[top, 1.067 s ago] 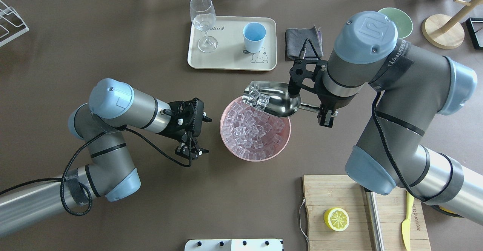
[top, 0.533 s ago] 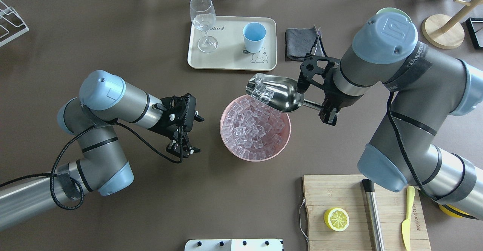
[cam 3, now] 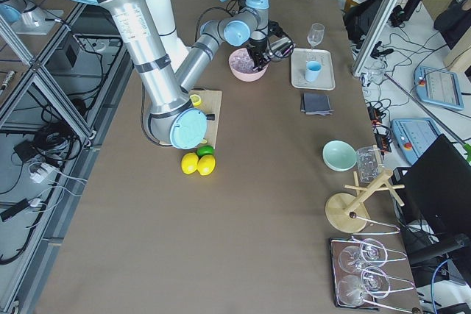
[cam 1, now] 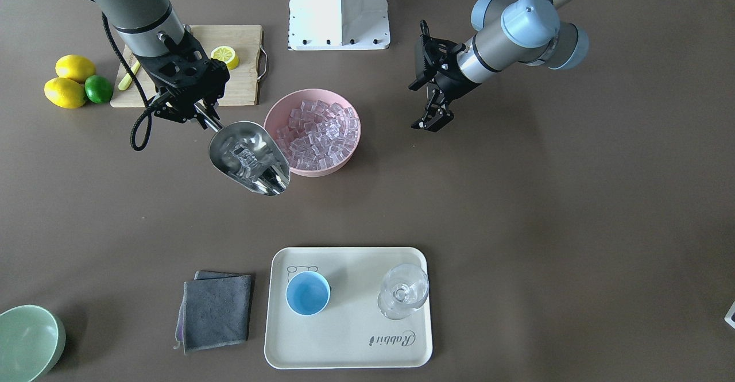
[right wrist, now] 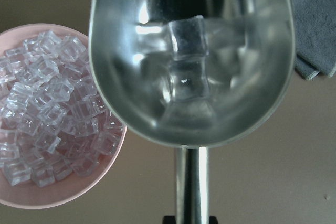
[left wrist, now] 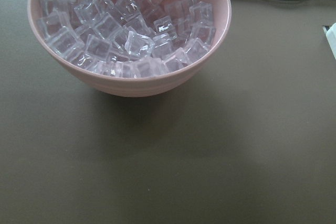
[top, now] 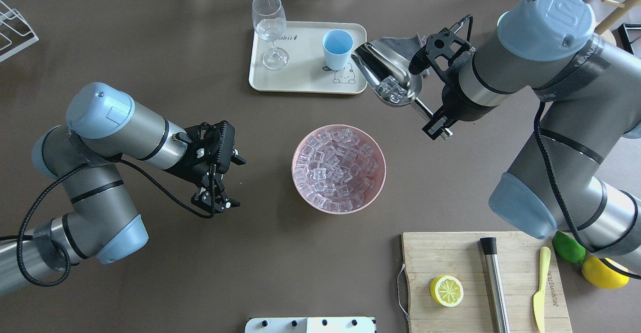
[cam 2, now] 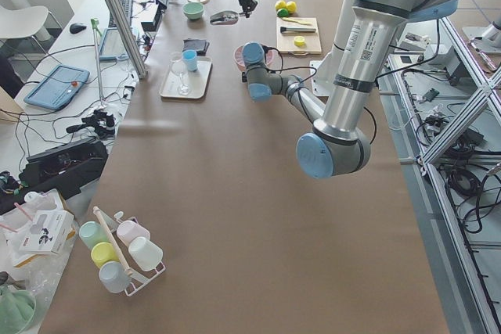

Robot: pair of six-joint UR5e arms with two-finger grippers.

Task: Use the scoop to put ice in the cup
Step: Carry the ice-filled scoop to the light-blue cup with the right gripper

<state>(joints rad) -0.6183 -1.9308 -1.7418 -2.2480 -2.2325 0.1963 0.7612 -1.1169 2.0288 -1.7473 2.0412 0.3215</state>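
— Brown bench (top: 150, 47) is carrying a cream tray (top: 305, 85), and the cup (top: 337, 47) is standing upright on it near a wine glass (top: 269, 22). Where is the scoop (top: 388, 70) sitting?
— It's hanging above the bench. The right end effector (top: 434, 125) is clamping its rod handle. Seen from overhead, its open mouth is pointing toward the cup, just off the tray's edge.
— Is it carrying any ice (top: 391, 89)?
— A few cubes are lying at the back of the trough, by the handle. Many more are filling the pink bowl (top: 295, 170) mid-bench.
— What's the left end effector (top: 215, 203) doing?
— It's hovering beside the bowl, apart from it, with its fingers spread and gripping nothing.
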